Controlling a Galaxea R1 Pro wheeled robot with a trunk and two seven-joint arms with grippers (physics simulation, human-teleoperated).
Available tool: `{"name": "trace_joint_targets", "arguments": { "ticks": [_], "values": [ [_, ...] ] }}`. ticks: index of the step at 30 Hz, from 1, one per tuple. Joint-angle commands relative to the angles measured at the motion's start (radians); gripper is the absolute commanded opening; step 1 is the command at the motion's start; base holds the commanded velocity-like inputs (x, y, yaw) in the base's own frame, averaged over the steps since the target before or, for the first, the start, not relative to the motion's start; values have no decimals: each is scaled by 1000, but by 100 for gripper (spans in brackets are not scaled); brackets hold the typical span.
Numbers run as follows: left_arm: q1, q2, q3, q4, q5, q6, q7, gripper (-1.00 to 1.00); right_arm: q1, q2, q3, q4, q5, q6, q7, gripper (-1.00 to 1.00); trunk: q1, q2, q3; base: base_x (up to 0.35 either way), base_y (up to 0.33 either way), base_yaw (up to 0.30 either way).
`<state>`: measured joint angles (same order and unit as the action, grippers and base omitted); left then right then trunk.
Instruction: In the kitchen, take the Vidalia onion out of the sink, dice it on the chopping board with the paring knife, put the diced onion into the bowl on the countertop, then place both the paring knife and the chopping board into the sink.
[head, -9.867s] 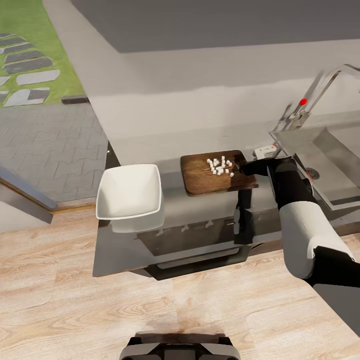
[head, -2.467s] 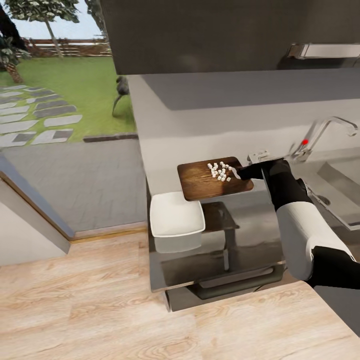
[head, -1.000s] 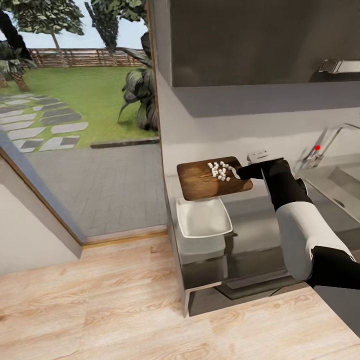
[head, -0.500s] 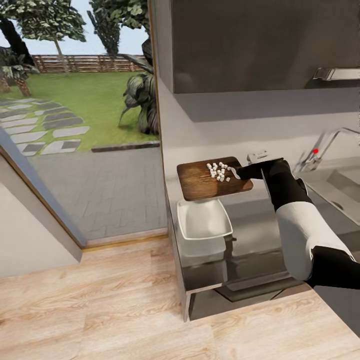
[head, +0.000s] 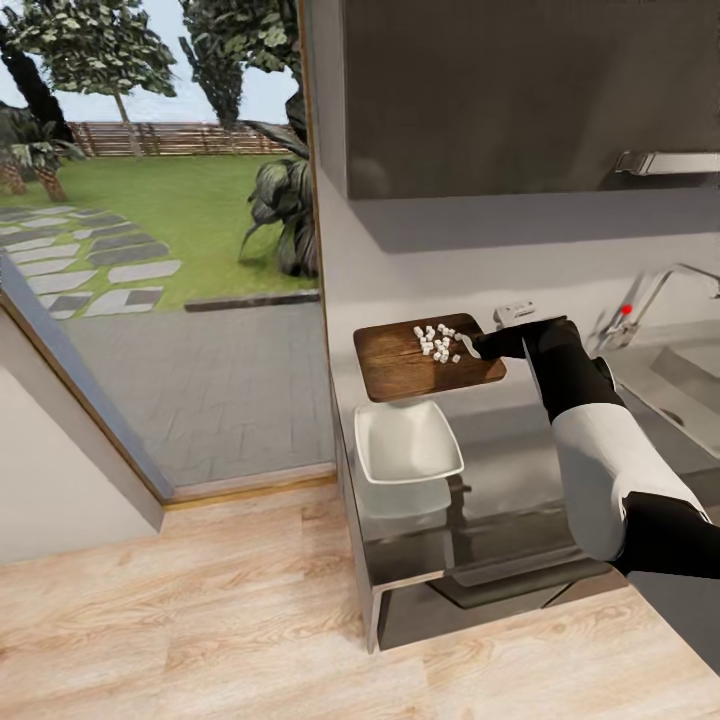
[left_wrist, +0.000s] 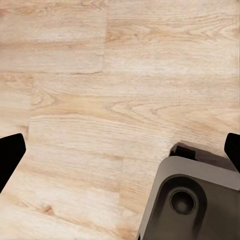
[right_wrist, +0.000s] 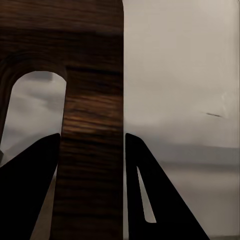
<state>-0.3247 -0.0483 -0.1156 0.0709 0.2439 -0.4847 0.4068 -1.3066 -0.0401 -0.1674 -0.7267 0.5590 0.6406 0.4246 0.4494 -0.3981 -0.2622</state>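
The bowl (head: 408, 442) sits empty on the countertop (head: 520, 440), just below the raised chopping board (head: 428, 357). The onion is already diced; the white cubes (head: 438, 341) lie on the board, not yet tipped in. Right of the bowl, the right gripper (right_wrist: 92, 150) clamps the board's handle end. The sink (head: 690, 385) lies farther right. The left gripper (left_wrist: 120, 150) hangs open over the floor (left_wrist: 100, 75).

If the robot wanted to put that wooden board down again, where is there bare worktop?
Bare grey countertop lies between the white square bowl and the steel sink, under the right arm. The brown wooden chopping board, held by the right gripper, hangs just beyond the bowl, so that end is crowded.
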Motion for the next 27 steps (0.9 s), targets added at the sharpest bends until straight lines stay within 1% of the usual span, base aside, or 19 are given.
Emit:
{"name": "trace_joint_targets", "arguments": {
  "ticks": [1, 14, 27],
  "values": [
    [-2, -1, -8, 4, 8, -6, 1, 100, -1, 0, -3, -1, 10, 2, 9, -100, 1, -2, 0, 0, 0, 0],
    [-2, 0, -9, 4, 8, -6, 1, 100, 0, -1, -3, -1, 10, 1, 9, -100, 1, -2, 19, 0, 0, 0],
    [-2, 0, -8, 4, 8, -6, 1, 100, -1, -9, -4, 7, 11, -6, 13, -100, 1, -2, 21, 0, 0, 0]
  ]
}}
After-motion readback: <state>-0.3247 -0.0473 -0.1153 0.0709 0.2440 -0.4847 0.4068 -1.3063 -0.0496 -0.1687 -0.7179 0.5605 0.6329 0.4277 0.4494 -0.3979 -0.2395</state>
